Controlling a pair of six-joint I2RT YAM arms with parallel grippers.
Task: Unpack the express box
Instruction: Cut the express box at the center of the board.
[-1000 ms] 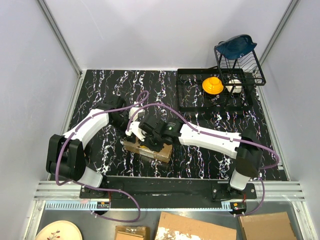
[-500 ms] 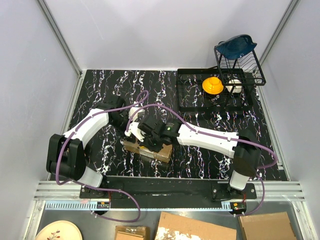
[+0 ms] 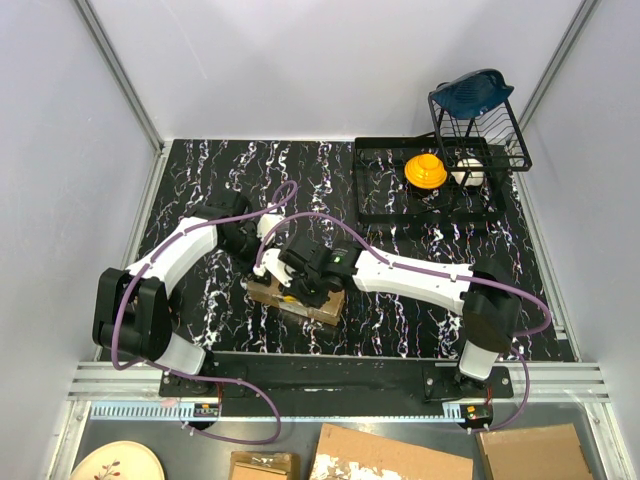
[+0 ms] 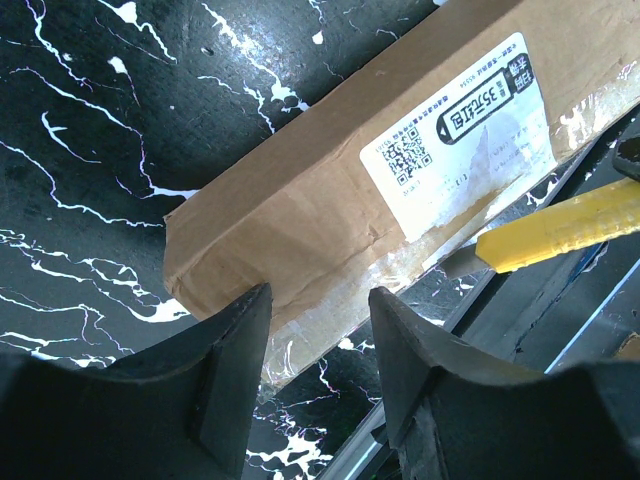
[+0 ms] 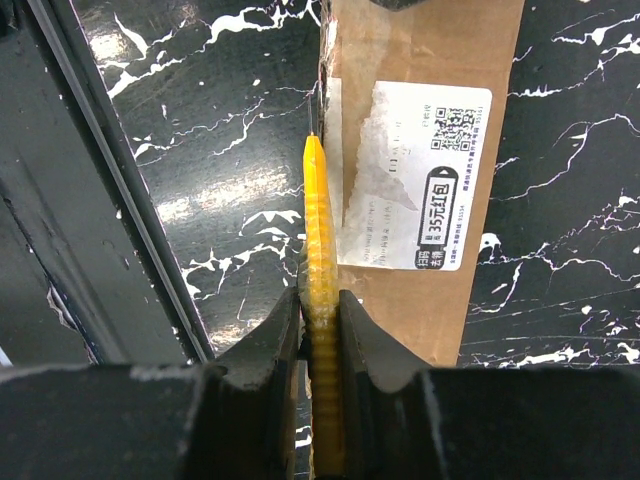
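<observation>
Box [image 3: 322, 308] first: we see it lying flat on the table [image 3: 300, 170], near the front edge and a little left of the middle, with both arms [image 3: 420, 275] reaching over it. Walls [image 3: 300, 60] close the table on the left, back and right, so the only open side is the near one, where a metal rail [image 3: 350, 382] runs across by the arm bases. Most of the marbled top is bare behind the box and to its right; the room close around it is taken by the two arms and their purple cables [image 3: 290, 190], which loop just behind it. A wire rack [image 3: 356, 180] fills the back right corner, well apart from the box, carrying a blue dish [image 3: 472, 92] on top and a yellow piece [image 3: 425, 170] and a white one [image 3: 467, 172] (too small for us to name) lower down. Below the rail, cut off by the frame, lie cardboard pieces [image 3: 390, 455] and a plate [image 3: 115, 462]. The right gripper [image 5: 320, 295] is clamped tight on a yellow knife [image 5: 316, 200], whose tip lies along the box's long taped edge, just beside the label [image 5: 420, 180]. The left gripper [image 4: 318, 310] stands about half open at the box's left end, holding nothing that we can see; the box's taped side shows in the gap, and we cannot tell whether it touches the cardboard. From above, the arms hide the middle of the box.
</observation>
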